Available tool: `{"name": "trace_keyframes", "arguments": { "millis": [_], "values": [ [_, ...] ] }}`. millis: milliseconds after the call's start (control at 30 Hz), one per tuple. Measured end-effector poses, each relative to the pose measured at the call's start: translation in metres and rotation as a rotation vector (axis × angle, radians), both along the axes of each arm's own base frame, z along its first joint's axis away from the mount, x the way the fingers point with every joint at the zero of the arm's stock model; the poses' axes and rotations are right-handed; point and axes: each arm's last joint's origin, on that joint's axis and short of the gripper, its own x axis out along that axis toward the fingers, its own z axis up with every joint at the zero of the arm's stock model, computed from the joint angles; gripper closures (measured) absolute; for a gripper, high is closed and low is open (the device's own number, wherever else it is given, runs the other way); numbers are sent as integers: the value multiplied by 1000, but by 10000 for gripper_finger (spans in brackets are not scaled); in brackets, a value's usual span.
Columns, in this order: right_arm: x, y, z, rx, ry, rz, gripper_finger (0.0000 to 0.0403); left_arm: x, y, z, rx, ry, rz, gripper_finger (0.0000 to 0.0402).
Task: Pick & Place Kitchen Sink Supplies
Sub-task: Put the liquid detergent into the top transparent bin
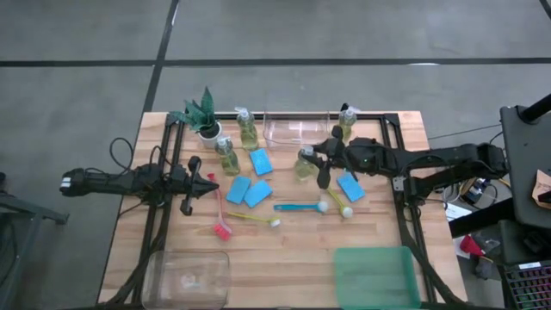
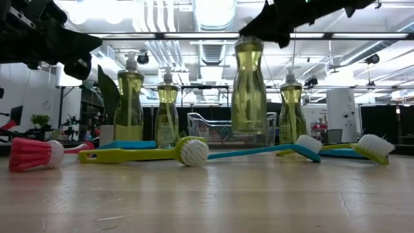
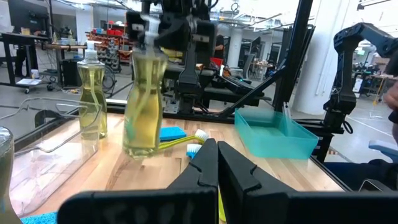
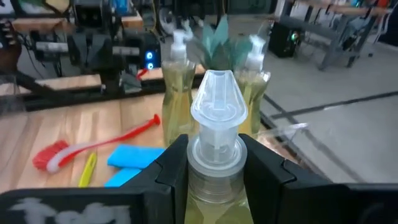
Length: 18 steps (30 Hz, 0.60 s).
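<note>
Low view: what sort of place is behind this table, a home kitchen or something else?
Not a kitchen; it looks like an industrial lab or workshop. Exposed ceiling ducts and strip lights run overhead, the floor is bare grey concrete, and the wooden table carries the robot's black frame. More equipment benches show in the left wrist view.

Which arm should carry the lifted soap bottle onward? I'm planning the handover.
Right: the right gripper is shut around the soap bottle at its neck, lifted off the table. The left gripper waits, shut and empty.

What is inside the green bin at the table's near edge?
From above, the green bin looks empty: only its green floor shows. In the left wrist view one side wall hides part of the floor, so a very flat item there cannot be ruled out from that angle.
</note>
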Motion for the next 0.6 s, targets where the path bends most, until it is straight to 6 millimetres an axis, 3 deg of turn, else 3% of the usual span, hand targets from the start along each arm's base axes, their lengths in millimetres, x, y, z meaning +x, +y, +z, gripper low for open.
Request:
{"name": "trace_keyframes", "arguments": {
  "millis": [400,600],
  "values": [
    [8,-30,45,-111,-40,-76,295,0,0,0,0,0,0,401],
    [23,-56,43,-78,-23,-47,295,0,0,0,0,0,0,401]
  ]
}}
